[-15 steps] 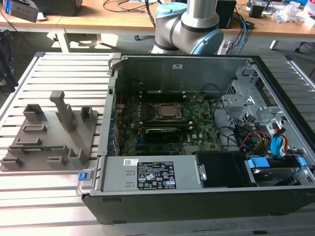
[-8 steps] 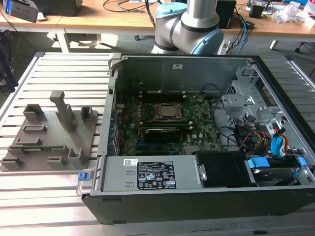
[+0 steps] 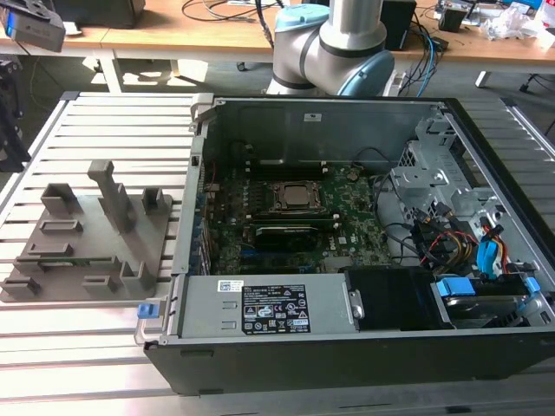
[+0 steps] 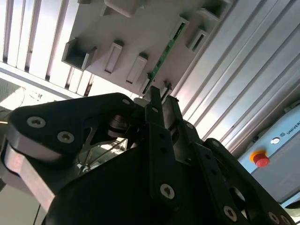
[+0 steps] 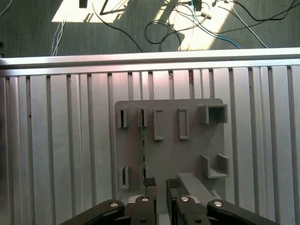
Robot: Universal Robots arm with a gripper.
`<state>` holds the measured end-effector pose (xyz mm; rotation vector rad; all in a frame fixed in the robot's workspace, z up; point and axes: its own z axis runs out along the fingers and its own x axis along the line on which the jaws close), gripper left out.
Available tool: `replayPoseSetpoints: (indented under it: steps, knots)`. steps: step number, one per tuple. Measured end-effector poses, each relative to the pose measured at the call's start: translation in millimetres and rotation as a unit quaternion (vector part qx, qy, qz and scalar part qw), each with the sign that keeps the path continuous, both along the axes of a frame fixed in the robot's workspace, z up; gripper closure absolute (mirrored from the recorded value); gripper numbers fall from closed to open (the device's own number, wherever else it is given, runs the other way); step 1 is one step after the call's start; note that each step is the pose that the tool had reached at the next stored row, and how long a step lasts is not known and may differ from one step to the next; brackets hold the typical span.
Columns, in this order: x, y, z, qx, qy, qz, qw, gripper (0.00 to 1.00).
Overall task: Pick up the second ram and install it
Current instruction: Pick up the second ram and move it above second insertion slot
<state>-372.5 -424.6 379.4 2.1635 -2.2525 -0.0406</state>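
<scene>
The gripper (image 5: 160, 184) is hovering over the grey holder tray (image 5: 197, 154), its fingers (image 5: 150, 185) a narrow gap apart and gripping nothing. The second ram (image 5: 142, 150) is standing on edge in the second slot pair in from one tray edge, just beside one finger rather than between the two. Picking well is, I judge, depending on centring the gap over the strip and keeping the fingers parallel to its faces.

Matt grey plastic holder tray (image 5: 197, 154), smooth satin metal table (image 5: 56, 154), matt black claw (image 5: 161, 183), shiny metal screws (image 5: 181, 199)
</scene>
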Motion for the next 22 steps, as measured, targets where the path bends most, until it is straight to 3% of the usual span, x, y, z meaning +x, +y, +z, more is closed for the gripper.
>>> replayPoseSetpoints:
  steps: [3, 11, 22]
  knots:
    - [-0.1, -2.3, -4.1, 0.0000, 0.0000, 0.000, 1.0000, 0.76]
    - [-0.1, -2.9, -17.3, 0.0000, 0.0000, 0.000, 1.0000, 0.76]
    - [0.0, -2.9, -27.5, 0.0000, 0.0000, 0.000, 1.0000, 0.76]
